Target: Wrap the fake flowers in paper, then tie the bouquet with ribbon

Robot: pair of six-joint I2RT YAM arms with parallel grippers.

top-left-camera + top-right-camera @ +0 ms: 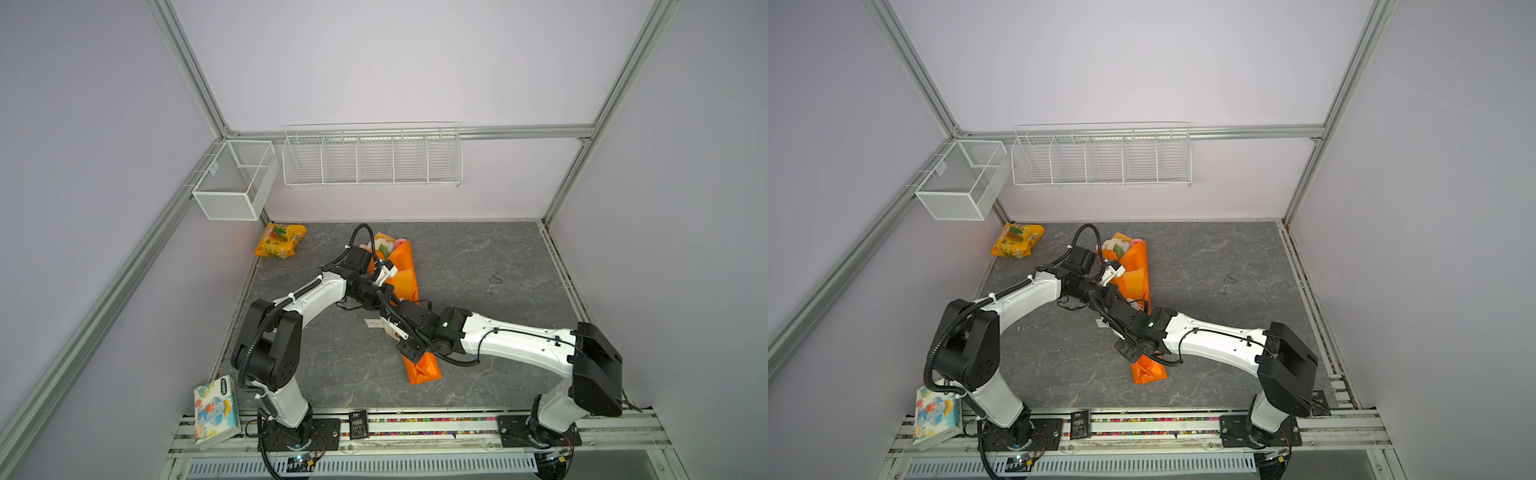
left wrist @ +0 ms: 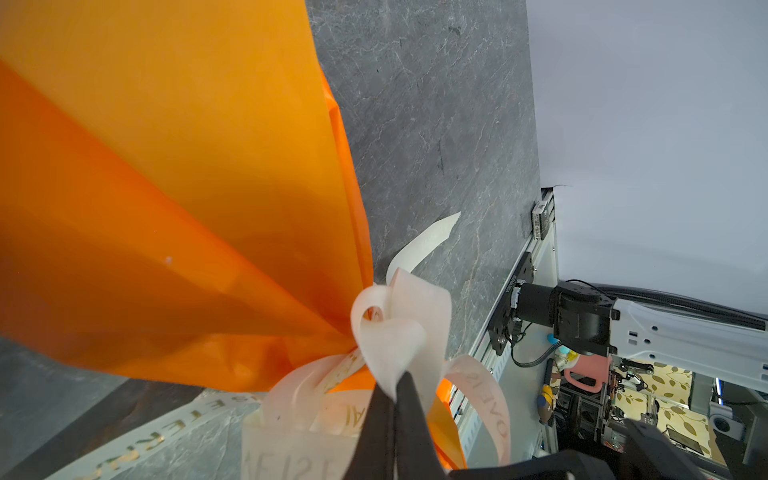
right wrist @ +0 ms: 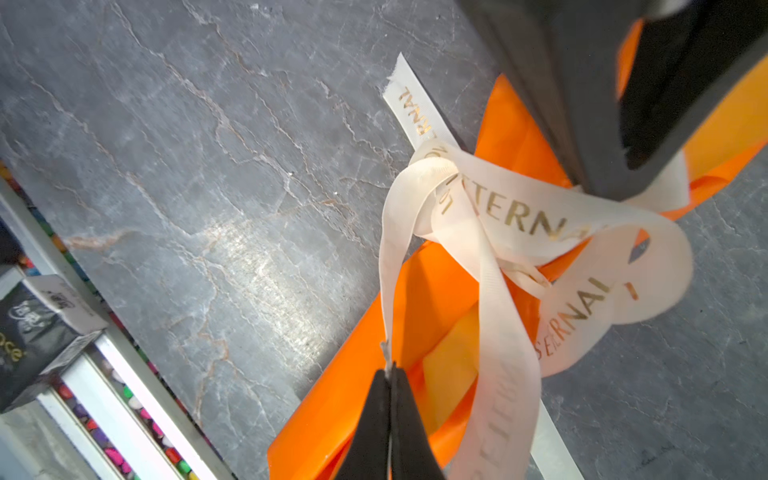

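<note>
a pale booth around a grey tabletop point(image 1: 478, 257) (veined like slate)
plain lilac-grey walls point(image 1: 395, 62) stood behind an aluminium frame point(image 1: 519, 132); a white wire rack point(image 1: 374, 160) with five compartments hung on the back rail, a white mesh basket point(image 1: 226, 205) hung on the left rail, and the light was soft and even.

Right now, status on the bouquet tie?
Left end effector shut on ribbon loop. Right end effector shut on ribbon strand. Bouquet flat on table, knot loose. Nothing blocking.

Snack packet point(image 1: 280, 246), tissue pack point(image 1: 216, 411), wire rack point(image 1: 372, 162)
</note>
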